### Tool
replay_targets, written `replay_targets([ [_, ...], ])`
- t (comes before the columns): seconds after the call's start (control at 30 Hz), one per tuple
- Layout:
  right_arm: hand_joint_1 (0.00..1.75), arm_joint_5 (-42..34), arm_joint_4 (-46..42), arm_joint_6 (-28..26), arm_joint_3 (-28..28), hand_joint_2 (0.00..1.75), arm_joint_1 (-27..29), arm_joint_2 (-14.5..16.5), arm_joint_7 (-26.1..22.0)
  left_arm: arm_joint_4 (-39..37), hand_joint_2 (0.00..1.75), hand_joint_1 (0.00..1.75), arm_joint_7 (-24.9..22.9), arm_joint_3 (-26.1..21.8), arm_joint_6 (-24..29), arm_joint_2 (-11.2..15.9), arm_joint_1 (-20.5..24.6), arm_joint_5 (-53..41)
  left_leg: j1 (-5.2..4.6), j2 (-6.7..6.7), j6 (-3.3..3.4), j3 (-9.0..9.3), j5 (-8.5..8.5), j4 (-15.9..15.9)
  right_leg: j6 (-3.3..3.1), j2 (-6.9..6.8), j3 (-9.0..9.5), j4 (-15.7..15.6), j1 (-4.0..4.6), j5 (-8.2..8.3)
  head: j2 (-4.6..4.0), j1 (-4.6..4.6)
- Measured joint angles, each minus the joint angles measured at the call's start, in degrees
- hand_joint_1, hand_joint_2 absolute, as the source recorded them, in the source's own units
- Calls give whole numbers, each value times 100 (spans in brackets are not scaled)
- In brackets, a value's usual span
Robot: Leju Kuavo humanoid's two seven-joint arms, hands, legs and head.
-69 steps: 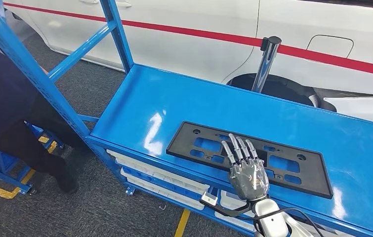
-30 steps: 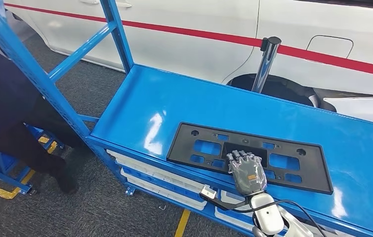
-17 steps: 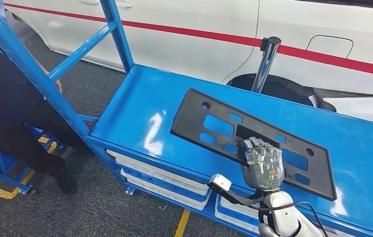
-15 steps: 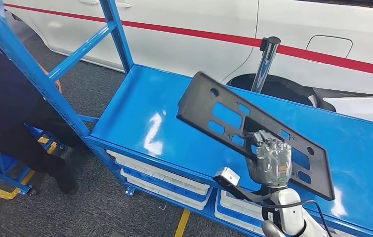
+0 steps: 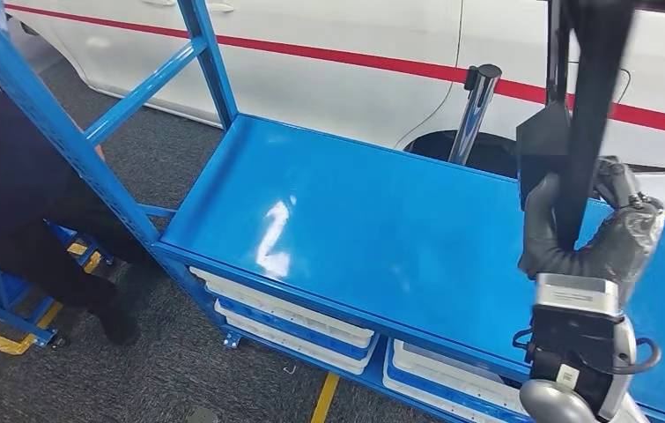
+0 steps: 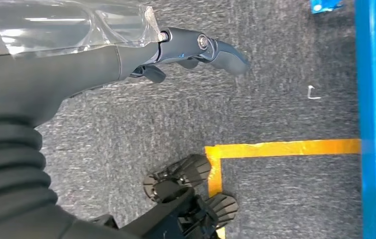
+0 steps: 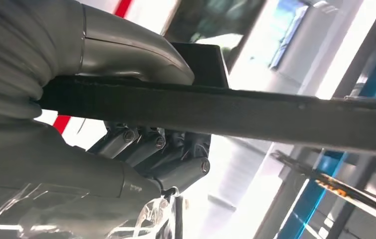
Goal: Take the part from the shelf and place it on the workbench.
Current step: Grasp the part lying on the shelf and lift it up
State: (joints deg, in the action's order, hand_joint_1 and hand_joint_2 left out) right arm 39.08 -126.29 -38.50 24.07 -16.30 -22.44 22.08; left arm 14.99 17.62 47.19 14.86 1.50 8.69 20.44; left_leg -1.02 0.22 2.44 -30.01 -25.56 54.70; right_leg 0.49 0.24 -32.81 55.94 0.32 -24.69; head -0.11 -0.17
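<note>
While upright, part [image 5: 586, 97] gripped in right hand [image 5: 594, 231]

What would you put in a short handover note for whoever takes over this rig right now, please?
Right hand: grips the black part, which stands on edge, clear above the blue shelf.
Left hand: hangs over the grey floor, holding nothing, fingers apart.
Done: the part is off the shelf.
Left: carry it to the workbench and set it down.
A person stands beside the shelf frame, so move with care.
</note>
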Motion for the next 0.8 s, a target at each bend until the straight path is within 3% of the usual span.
replay_targets([
  [0.17,175,-3854,-273,0,-74,175,113,241,-2001,0,175,0,-984,-5,-222,-45,-33,5,-3,-1,3,-12,-3,3,3,-2,-8,-2,-2,0,0,0],
  [0.3,175,-5761,-277,4,-58,175,200,376,-3050,0,175,0,-1050,-2,-394,-67,-67,-59,-21,-3,26,-26,-10,21,15,-10,-13,-7,-14,8,0,0],
  [0.47,175,-6698,-277,12,-32,175,345,497,-3549,0,175,0,-1053,11,-456,-97,-80,-123,-33,-1,99,-26,45,-10,74,-7,-8,-28,-25,54,0,0],
  [0.53,175,-6846,-279,15,-24,175,383,519,-3641,0,175,0,-1067,17,-477,-120,-82,-124,15,9,142,4,144,-120,123,-1,-54,70,-23,-66,0,1],
  [0.57,175,-6901,-280,16,-22,175,409,525,-3676,0,175,0,-1072,20,-490,-132,-85,-122,47,15,155,14,187,-173,150,3,-140,286,-24,-235,0,4],
  [0.63,175,-6992,-282,15,-14,175,482,538,-3743,0,175,0,-1077,25,-542,-140,-103,-120,87,21,162,1,227,-202,213,6,-444,1058,-66,-680,0,12],
  [0.67,175,-7021,-282,13,-9,175,522,543,-3770,0,175,0,-1078,29,-570,-143,-117,-118,102,20,147,-12,237,-201,251,5,-579,1418,-93,-816,0,13],
  [0.7,175,-7040,-282,12,-4,175,558,549,-3795,0,175,0,-1079,35,-601,-150,-133,-117,120,20,130,-27,247,-199,287,3,-643,1615,-125,-854,0,14],
  [0.73,175,-7053,-282,10,1,175,585,554,-3813,0,175,0,-1080,43,-626,-157,-146,-116,146,20,106,-43,259,-195,327,1,-594,1571,-159,-775,0,14],
  [0.8,175,-7079,-282,10,3,175,617,559,-3836,0,175,0,-1080,56,-674,-174,-162,-118,210,18,37,-80,269,-160,425,-15,-176,832,-236,-414,0,15],
])
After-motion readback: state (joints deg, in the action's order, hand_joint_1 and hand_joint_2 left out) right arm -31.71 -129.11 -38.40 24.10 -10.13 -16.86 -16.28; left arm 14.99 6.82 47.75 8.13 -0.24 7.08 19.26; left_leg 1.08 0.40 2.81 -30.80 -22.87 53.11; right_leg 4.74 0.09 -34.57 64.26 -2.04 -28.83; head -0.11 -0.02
